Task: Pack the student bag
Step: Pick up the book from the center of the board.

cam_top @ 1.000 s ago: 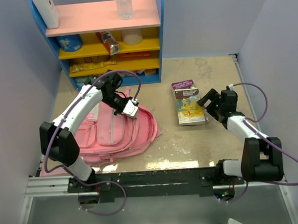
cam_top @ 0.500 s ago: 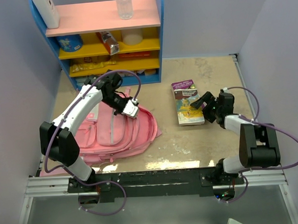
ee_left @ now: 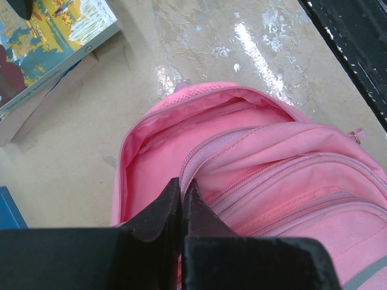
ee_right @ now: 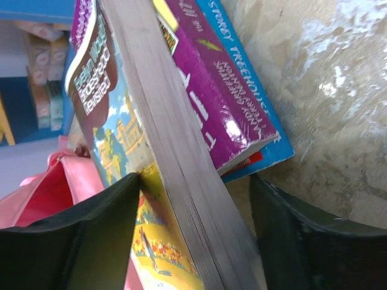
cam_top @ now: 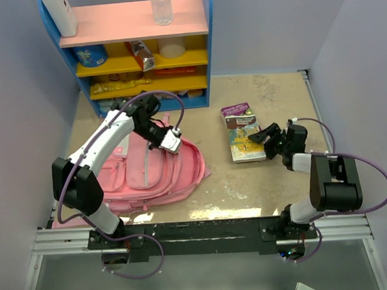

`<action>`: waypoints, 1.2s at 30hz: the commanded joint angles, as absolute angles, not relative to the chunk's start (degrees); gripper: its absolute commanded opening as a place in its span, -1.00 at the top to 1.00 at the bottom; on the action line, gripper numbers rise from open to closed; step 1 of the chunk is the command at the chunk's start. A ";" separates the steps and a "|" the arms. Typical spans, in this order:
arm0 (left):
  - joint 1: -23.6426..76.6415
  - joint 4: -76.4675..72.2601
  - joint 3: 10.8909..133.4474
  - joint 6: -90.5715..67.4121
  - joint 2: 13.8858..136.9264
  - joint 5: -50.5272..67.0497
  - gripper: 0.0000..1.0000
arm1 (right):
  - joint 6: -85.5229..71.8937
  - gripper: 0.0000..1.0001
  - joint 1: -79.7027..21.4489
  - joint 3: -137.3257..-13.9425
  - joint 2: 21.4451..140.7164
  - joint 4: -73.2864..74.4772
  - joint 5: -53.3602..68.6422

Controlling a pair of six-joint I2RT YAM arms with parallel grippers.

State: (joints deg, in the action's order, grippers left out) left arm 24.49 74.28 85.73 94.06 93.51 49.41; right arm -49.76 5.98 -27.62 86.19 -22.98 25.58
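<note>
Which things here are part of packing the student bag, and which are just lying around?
For the job: student bag, open at the top; stack of books, right hand around the top one.
Lying about: shelf unit, clear bottle, blue can, snack packet.

Item count:

- Student bag (cam_top: 152,170): one, pink, centre left of the top view.
- Books: three, in one stack right of centre. The right wrist view shows a painted-cover book (ee_right: 175,151) on top, a purple book (ee_right: 211,90) and a blue book (ee_right: 266,130) at the bottom.
- Shelf unit (cam_top: 208,53): one, upper left, with one pink top board and two yellow shelves.
- On the pink board: one clear bottle (cam_top: 161,7) and one white container (cam_top: 61,14).
- On the upper yellow shelf: one blue tub (cam_top: 90,56), one packet (cam_top: 141,55) and one white cylinder (cam_top: 171,47).
- On the lower yellow shelf: items too small to count.
- Arms: two, the left arm (cam_top: 105,140) and the right arm (cam_top: 311,161).
</note>
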 commanded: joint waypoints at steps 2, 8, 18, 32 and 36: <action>25.40 72.86 87.72 92.91 91.23 54.40 1.00 | -48.17 -0.24 5.45 -24.17 84.91 -17.58 26.37; 27.16 71.54 87.89 91.50 91.58 54.40 1.00 | -49.30 -0.08 5.45 -22.68 78.58 -15.82 28.30; 27.86 71.02 87.63 90.88 91.76 54.23 1.00 | -51.06 0.12 5.36 -23.99 70.23 -12.48 30.85; 28.04 70.40 88.77 90.35 91.49 53.70 1.00 | -58.41 1.00 5.01 -22.33 67.77 -25.10 36.90; 28.04 70.22 89.30 90.09 91.41 53.35 1.00 | -66.96 1.00 1.07 -24.25 64.96 -32.96 40.61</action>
